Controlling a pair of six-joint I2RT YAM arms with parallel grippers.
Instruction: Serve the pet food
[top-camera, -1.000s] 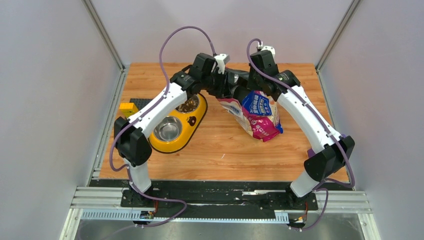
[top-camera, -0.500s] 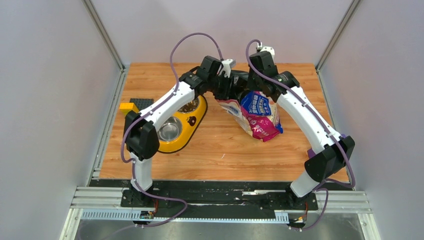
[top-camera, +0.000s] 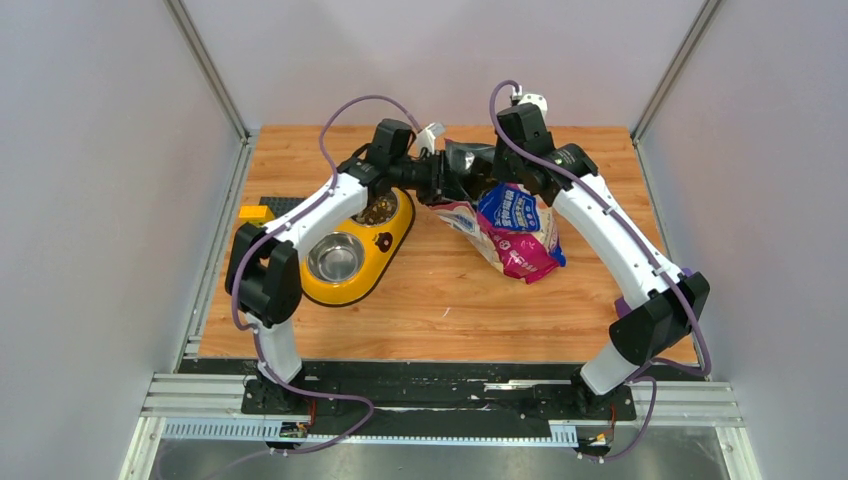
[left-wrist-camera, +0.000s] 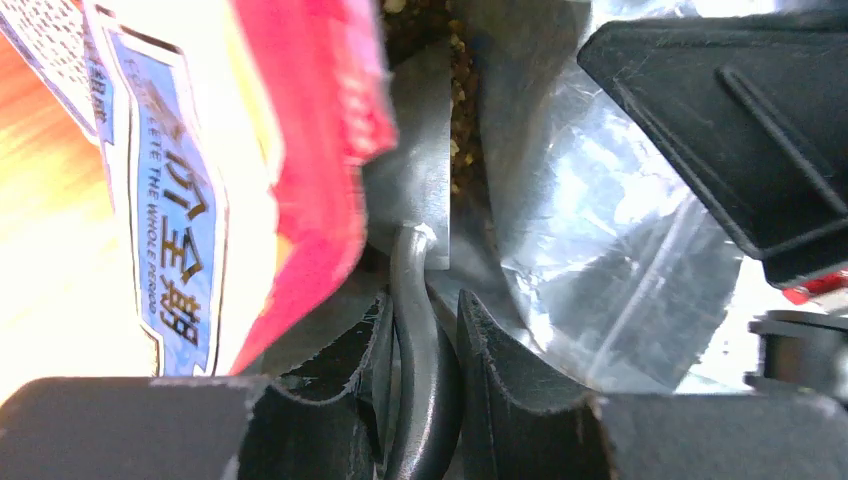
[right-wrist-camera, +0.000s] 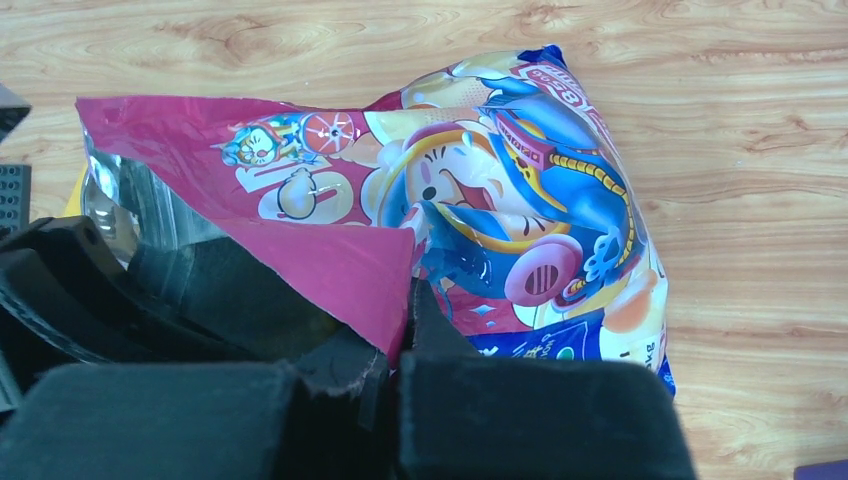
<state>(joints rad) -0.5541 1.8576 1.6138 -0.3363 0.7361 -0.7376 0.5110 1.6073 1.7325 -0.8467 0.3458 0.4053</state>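
The pink-and-blue pet food bag (top-camera: 515, 232) lies on the wooden table with its open mouth facing left and up. My right gripper (right-wrist-camera: 405, 300) is shut on the bag's pink rim (right-wrist-camera: 330, 265) and holds the mouth open. My left gripper (left-wrist-camera: 425, 305) is shut on the handle of a grey scoop (left-wrist-camera: 420, 180). The scoop reaches into the bag's silver-lined mouth (left-wrist-camera: 600, 220), where brown kibble (left-wrist-camera: 462, 95) shows past its bowl. In the top view both grippers meet at the bag's mouth (top-camera: 462, 170).
A yellow double-bowl feeder (top-camera: 392, 243) stands left of the bag. Its far bowl (top-camera: 378, 210) holds kibble and its near steel bowl (top-camera: 335, 258) is bare. A yellow block (top-camera: 255, 213) and a black pad (top-camera: 285, 204) sit at the table's left edge. Walls enclose three sides.
My left arm's wrist has turned and dropped toward the bag's mouth, with the scoop still in the opening. The right arm has barely moved and still holds the rim.
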